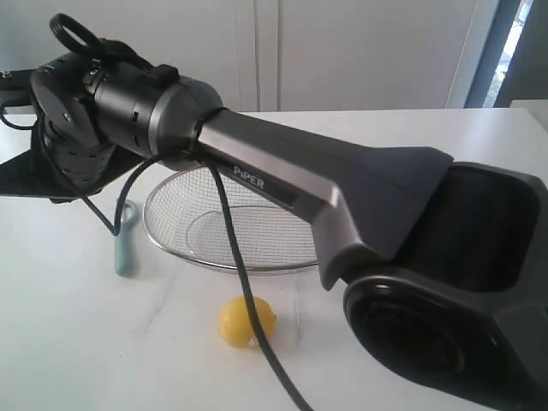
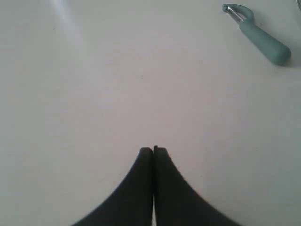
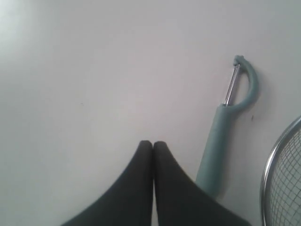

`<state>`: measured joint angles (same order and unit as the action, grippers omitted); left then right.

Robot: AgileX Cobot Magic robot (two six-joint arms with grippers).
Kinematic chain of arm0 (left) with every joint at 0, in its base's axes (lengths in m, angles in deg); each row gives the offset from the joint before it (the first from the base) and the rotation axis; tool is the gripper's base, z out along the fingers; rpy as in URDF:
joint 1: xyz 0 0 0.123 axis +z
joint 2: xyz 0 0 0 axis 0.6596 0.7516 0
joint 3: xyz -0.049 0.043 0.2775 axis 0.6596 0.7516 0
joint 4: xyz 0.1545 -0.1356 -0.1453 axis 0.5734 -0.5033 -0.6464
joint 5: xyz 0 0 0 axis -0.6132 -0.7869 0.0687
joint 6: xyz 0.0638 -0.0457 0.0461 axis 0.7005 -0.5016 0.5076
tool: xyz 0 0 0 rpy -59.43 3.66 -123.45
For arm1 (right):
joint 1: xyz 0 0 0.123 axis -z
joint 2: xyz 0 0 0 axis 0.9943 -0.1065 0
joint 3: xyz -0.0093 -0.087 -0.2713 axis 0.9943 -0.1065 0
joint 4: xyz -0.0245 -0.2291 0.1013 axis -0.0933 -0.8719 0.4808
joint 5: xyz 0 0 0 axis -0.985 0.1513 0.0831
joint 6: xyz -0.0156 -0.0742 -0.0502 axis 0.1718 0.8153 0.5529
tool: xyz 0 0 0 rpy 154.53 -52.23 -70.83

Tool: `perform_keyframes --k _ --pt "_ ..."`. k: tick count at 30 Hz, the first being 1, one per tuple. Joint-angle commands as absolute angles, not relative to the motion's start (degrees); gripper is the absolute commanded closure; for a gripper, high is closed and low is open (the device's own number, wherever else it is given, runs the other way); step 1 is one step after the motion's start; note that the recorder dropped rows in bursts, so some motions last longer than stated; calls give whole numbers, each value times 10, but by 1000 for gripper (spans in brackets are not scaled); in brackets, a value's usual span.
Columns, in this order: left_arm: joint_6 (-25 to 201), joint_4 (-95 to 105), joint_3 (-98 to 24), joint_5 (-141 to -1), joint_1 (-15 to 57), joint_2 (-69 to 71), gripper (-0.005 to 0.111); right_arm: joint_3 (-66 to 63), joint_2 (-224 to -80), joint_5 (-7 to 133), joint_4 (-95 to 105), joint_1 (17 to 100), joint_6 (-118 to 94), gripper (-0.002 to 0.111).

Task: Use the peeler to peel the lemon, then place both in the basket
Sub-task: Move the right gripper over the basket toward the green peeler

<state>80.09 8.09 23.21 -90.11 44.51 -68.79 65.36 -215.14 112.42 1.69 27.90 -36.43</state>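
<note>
The basket (image 1: pixel 229 229) sits on the white table (image 1: pixel 68 325), and everything else is placed from it. The peeler (image 1: pixel 126 240) lies flat just beside the basket's rim, not touching it. The lemon (image 1: pixel 246 321) rests on the table near the basket, outside it, with a black cable (image 1: pixel 231 231) crossing over it. The left gripper (image 2: pixel 154 149) and the right gripper (image 3: pixel 153 142) both have their jaws pressed together, holding nothing; the right one hovers close to the peeler's handle.

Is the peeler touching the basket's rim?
Apart. The right wrist view shows bare table between the peeler handle and the basket rim; the exterior view agrees.
</note>
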Motion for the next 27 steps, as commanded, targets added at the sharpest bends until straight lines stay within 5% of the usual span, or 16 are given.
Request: perform_keyframes --k 1,9,27 --pt "800 82 237 -905 446 -690 107 655 -2148 1122 20 280 -392 108" --pt "800 82 237 -905 446 -690 107 655 -2149 1197 -96 280 -491 108" --pt "800 82 237 -905 446 -690 107 655 -2214 1131 -98 280 -516 103"
